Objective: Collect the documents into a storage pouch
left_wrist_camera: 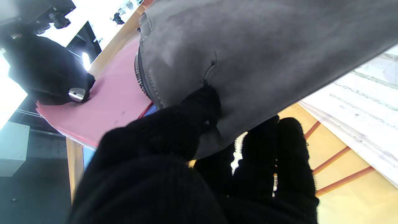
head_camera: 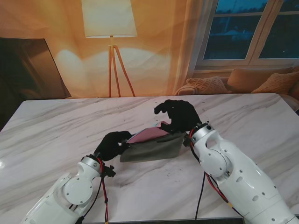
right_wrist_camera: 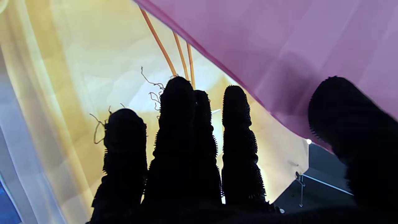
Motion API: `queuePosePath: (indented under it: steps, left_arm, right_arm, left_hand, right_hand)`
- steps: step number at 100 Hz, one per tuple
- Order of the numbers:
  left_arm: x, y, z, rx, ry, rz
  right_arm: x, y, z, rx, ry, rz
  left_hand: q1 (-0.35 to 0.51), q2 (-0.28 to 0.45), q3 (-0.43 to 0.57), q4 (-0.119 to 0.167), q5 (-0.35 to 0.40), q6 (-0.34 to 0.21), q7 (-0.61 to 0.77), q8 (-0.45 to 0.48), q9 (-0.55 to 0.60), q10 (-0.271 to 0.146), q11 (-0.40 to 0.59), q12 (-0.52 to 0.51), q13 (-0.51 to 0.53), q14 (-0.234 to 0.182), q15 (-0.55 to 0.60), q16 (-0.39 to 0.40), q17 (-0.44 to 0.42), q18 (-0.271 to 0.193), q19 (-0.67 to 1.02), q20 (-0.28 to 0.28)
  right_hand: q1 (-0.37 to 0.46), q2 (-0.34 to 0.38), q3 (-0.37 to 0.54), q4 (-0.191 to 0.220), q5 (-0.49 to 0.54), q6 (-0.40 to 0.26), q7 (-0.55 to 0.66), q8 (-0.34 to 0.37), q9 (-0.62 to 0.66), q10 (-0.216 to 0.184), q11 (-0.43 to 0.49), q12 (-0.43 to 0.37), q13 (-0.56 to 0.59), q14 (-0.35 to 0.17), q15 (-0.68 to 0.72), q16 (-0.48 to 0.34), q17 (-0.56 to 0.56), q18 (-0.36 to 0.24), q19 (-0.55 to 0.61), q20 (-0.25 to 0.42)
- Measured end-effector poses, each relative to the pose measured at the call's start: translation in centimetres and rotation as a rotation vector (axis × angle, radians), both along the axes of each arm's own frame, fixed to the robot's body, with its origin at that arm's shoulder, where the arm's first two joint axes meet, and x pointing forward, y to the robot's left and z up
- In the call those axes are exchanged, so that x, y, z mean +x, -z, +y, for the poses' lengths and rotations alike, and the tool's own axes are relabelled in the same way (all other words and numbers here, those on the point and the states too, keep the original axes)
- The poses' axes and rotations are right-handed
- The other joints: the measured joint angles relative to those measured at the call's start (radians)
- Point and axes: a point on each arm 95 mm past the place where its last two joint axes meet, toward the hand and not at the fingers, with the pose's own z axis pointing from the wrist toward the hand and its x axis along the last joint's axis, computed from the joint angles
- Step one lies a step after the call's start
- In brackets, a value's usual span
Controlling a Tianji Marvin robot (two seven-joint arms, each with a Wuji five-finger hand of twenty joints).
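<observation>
A grey fabric pouch point(head_camera: 154, 148) is held up above mid-table with its zipped mouth turned away from me. A pink document point(head_camera: 148, 135) sticks partway out of that mouth. My left hand point(head_camera: 112, 144) is shut on the pouch's left end; the left wrist view shows the grey fabric point(left_wrist_camera: 255, 53) pinched between thumb and fingers point(left_wrist_camera: 279, 149). My right hand point(head_camera: 178, 115) arches over the document's right end with its fingers apart, holding nothing. One fingertip of it rests on the pink sheet point(left_wrist_camera: 108, 102). In the right wrist view the sheet point(right_wrist_camera: 295, 46) lies beside the thumb, and the fingers point(right_wrist_camera: 183, 133) reach past its edge.
The white marble table point(head_camera: 56, 130) stretches wide on both sides of the pouch. Beyond its far edge stand a floor lamp point(head_camera: 111, 28), a dark screen point(head_camera: 28, 70) at the left, and a sofa with cushions point(head_camera: 243, 81) under a window.
</observation>
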Motion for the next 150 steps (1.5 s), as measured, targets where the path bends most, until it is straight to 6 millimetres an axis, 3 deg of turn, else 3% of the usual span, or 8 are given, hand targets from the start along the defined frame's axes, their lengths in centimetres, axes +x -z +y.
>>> queuePosePath:
  steps: [31,47,60,74,87,115,131,150]
  left_arm:
    - [-0.1,-0.1,0.0,0.000,0.001,-0.004]
    - [-0.2,-0.1,0.0,0.001,0.000,-0.006]
    - [-0.2,-0.2,0.0,0.003,-0.008,-0.003]
    - [-0.2,-0.1,0.0,0.007,-0.021,0.003]
    - [-0.1,-0.1,0.0,0.007,-0.029,0.011]
    - [-0.1,-0.1,0.1,0.007,-0.028,0.014]
    - [-0.1,-0.1,0.1,0.007,-0.029,0.015]
    - [-0.1,-0.2,0.0,0.009,-0.034,0.016]
  right_arm:
    - [0.9,1.3,0.1,-0.024,0.022,0.064]
    - [1.2,2.0,-0.1,-0.041,0.029,0.089]
    - [1.2,2.6,-0.4,-0.055,0.032,0.114]
    - [1.0,3.2,-0.7,-0.028,0.040,0.128]
    - [0.8,3.4,-0.8,0.000,0.040,0.107]
    - [0.5,3.5,-0.7,0.004,0.004,0.091]
    - [0.5,3.3,-0.8,-0.038,-0.009,0.055]
    - [0.5,2.4,-1.6,-0.070,-0.025,0.027]
  left_hand:
    - [0.000,0.000,0.000,0.000,0.000,0.000,0.000,0.001,0.000,0.000,0.000,0.000,0.000,0.000,0.000,0.001,0.000,0.000,0.000,0.000]
    - [0.000,0.000,0.000,0.000,0.000,0.000,0.000,0.001,0.000,0.000,0.000,0.000,0.000,0.000,0.000,0.001,0.000,0.000,0.000,0.000]
    - [0.000,0.000,0.000,0.000,0.000,0.000,0.000,0.006,0.000,0.000,0.000,0.000,0.000,0.000,0.000,0.001,0.000,0.000,0.000,0.000]
    - [0.000,0.000,0.000,0.000,0.000,0.000,0.000,0.007,0.000,0.000,0.000,0.000,0.000,0.005,0.000,0.002,0.000,0.005,0.000,0.000]
    - [0.000,0.000,0.000,0.000,0.001,0.000,0.000,0.007,0.000,0.000,-0.002,0.000,0.000,0.007,0.001,0.010,-0.007,0.009,0.000,0.000]
    - [0.010,0.000,-0.008,0.000,0.001,0.000,0.011,0.002,0.000,0.000,-0.014,0.012,-0.001,0.014,0.001,0.012,-0.014,0.019,0.000,0.000]
    - [0.010,0.000,-0.008,0.000,0.001,0.000,0.011,-0.017,0.000,0.000,-0.026,0.023,-0.011,0.017,0.002,0.012,-0.018,0.021,0.000,0.000]
    - [0.010,0.000,-0.008,0.000,0.001,0.000,0.012,-0.025,0.000,0.000,-0.027,0.026,-0.011,0.022,0.003,0.012,-0.024,0.026,0.000,0.001]
  right_hand:
    - [0.015,0.001,0.004,0.000,0.047,0.012,0.016,0.004,0.000,0.000,0.035,0.010,0.000,0.000,0.002,0.012,0.000,0.000,-0.002,0.015]
    - [0.039,-0.002,0.015,-0.015,0.093,-0.042,0.094,0.031,0.000,0.001,0.031,0.010,0.000,0.000,0.002,0.012,-0.013,0.002,-0.038,0.015]
    - [0.138,-0.012,0.026,-0.106,0.093,-0.135,0.287,-0.087,0.068,-0.016,0.004,-0.006,0.023,0.000,-0.015,-0.011,-0.006,0.030,-0.056,0.015]
    - [0.229,-0.010,0.054,-0.111,0.171,-0.182,0.387,-0.137,0.263,-0.045,-0.024,-0.031,0.159,0.020,-0.020,-0.026,0.051,0.049,-0.045,0.005]
    - [0.313,0.016,0.053,-0.115,0.203,-0.187,0.398,-0.186,0.393,-0.061,-0.041,-0.035,0.250,0.033,0.010,-0.036,0.116,0.050,0.004,-0.019]
    - [0.325,0.048,0.024,-0.113,0.212,-0.173,0.397,-0.206,0.442,-0.058,0.118,0.036,0.305,0.040,0.241,0.013,0.182,0.036,0.143,-0.029]
    - [0.325,0.048,0.024,-0.113,0.212,-0.172,0.397,-0.205,0.454,-0.058,0.158,0.071,0.318,0.040,0.312,0.025,0.190,0.024,0.179,-0.028]
    - [0.324,0.057,0.024,-0.113,0.212,-0.161,0.397,-0.147,0.454,-0.058,0.196,0.117,0.318,0.040,0.376,0.050,0.191,0.022,0.199,-0.012]
